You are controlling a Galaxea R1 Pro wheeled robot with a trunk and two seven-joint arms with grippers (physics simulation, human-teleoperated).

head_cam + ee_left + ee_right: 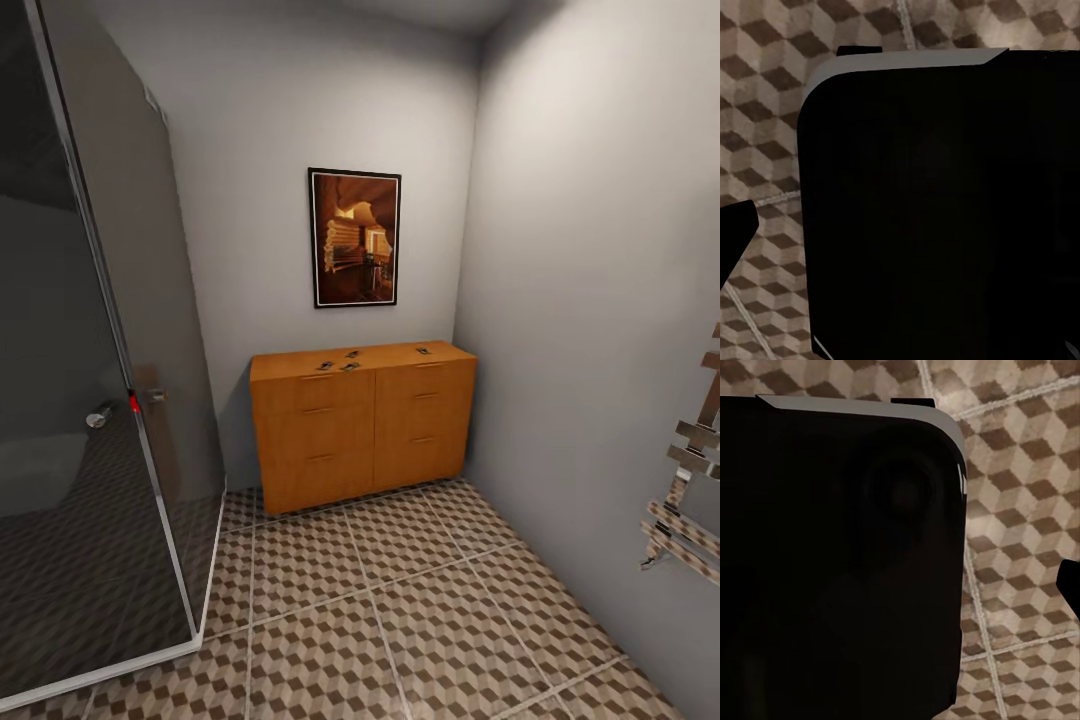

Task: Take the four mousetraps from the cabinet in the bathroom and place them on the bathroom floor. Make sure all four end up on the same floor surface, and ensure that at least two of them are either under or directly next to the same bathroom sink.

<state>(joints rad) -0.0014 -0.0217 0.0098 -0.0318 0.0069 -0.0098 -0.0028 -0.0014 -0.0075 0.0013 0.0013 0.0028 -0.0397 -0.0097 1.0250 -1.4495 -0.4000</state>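
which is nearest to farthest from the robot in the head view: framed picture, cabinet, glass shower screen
1. glass shower screen, close on the left
2. cabinet, against the far wall, floor tiles between
3. framed picture, on the wall above the cabinet

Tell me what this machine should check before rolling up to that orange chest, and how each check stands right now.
1. Mousetraps in sight on the cabinet top: ok, four small items.
2. Bathroom floor free up to the cabinet: ok.
3. Glass shower wall at the left kept clear: ok.
4. Towel rail on the right wall kept clear: ok.
5. End effectors open and empty: cannot tell.
6. Sink located: cannot tell.
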